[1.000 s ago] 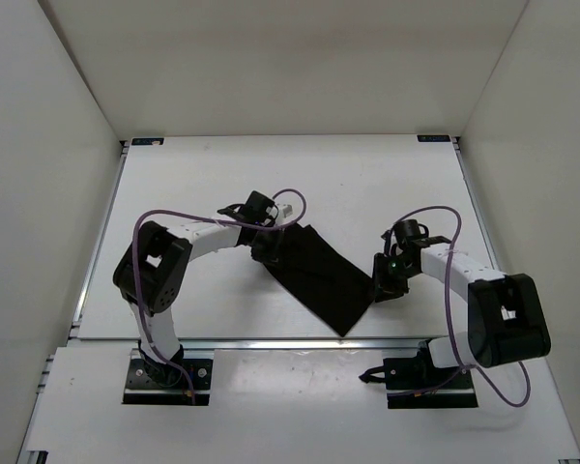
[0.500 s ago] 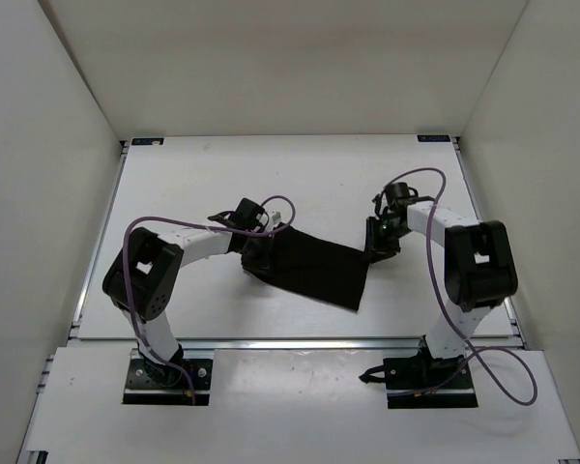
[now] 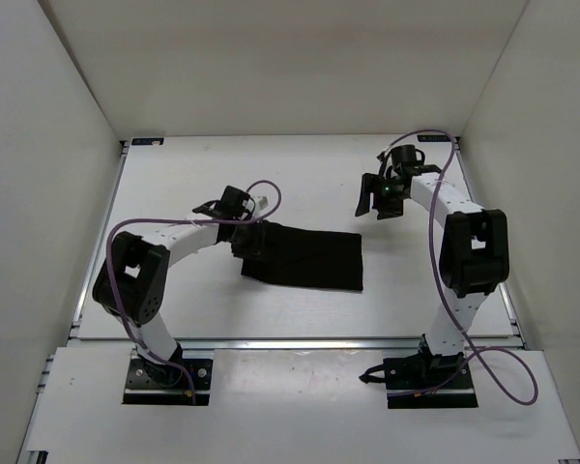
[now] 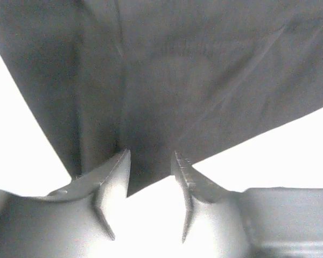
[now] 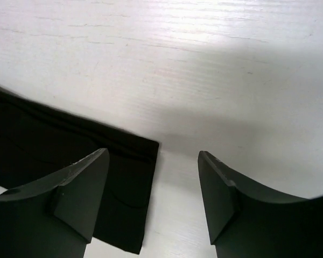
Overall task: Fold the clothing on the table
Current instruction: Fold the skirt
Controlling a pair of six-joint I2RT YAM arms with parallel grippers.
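The black clothing [image 3: 307, 259] lies flat on the white table [image 3: 193, 174] as a folded band running left to right. My left gripper [image 3: 244, 246] is down at its left end. In the left wrist view this gripper [image 4: 149, 157] is open, its fingers apart over a corner of the clothing [image 4: 204, 64], gripping nothing. My right gripper [image 3: 372, 205] hangs beyond the band's right end, clear of it. In the right wrist view that gripper [image 5: 153, 155] is wide open above bare table [image 5: 231, 80], with the clothing's end [image 5: 43, 148] lower left.
White walls close the table in at the back and both sides. A metal rail [image 3: 300, 342] runs along the front edge, with both arm bases in front of it. Purple cables loop off each arm.
The clothing swung from a diagonal to a level band. Both grippers opened and let it go. The right gripper rose and moved toward the back; the left arm shifted slightly left.
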